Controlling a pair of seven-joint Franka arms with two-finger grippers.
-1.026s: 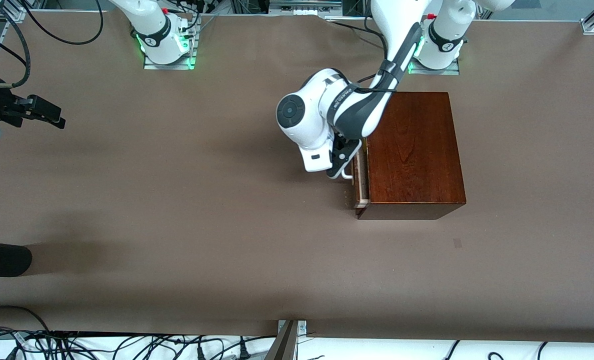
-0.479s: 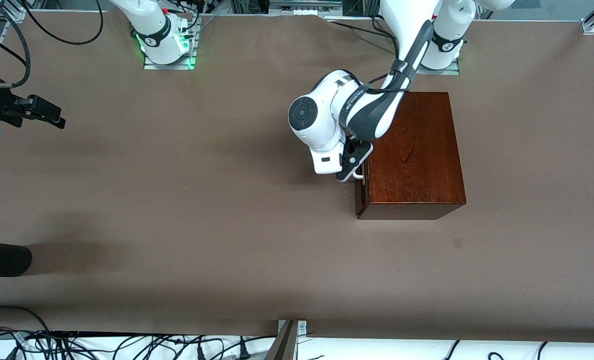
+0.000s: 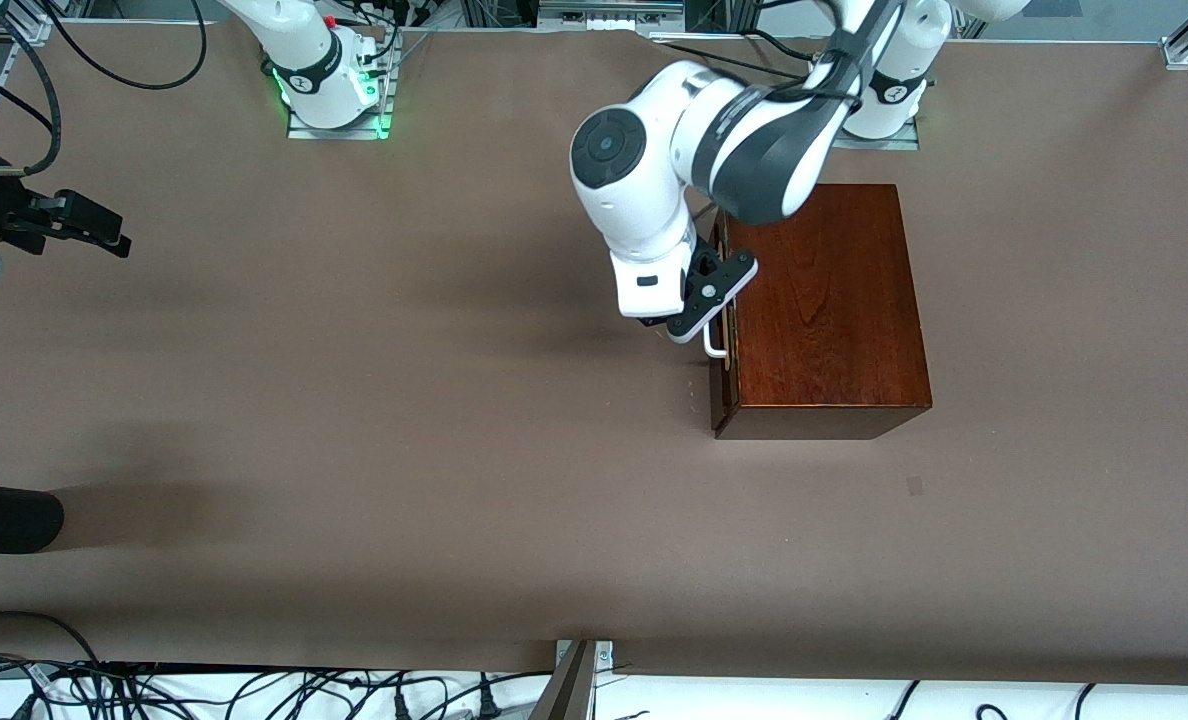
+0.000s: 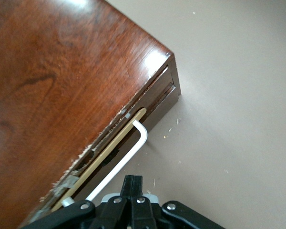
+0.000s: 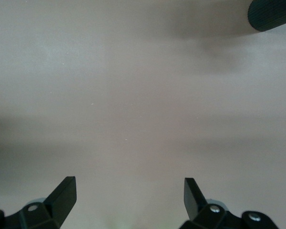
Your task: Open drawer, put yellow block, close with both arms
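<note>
A brown tabletop (image 3: 354,450) fills the room's middle, cables trailing along its edges. The wooden box (image 3: 824,300) sits toward the left arm's end, its drawer (image 4: 109,152) pushed nearly flush, only a sliver of pale wood showing. The white handle (image 3: 714,340) runs along the drawer front, and the left gripper (image 3: 699,300) hangs just above it, fingers pinched together on nothing. The yellow block is nowhere visible, presumably inside. The right gripper (image 5: 128,200) waits with fingers spread wide over bare tabletop, well apart from the box, so the left arm is much nearer. A second ago the drawer stood ajar with the left gripper low at the handle; since then it has gone in and the gripper has lifted.
</note>
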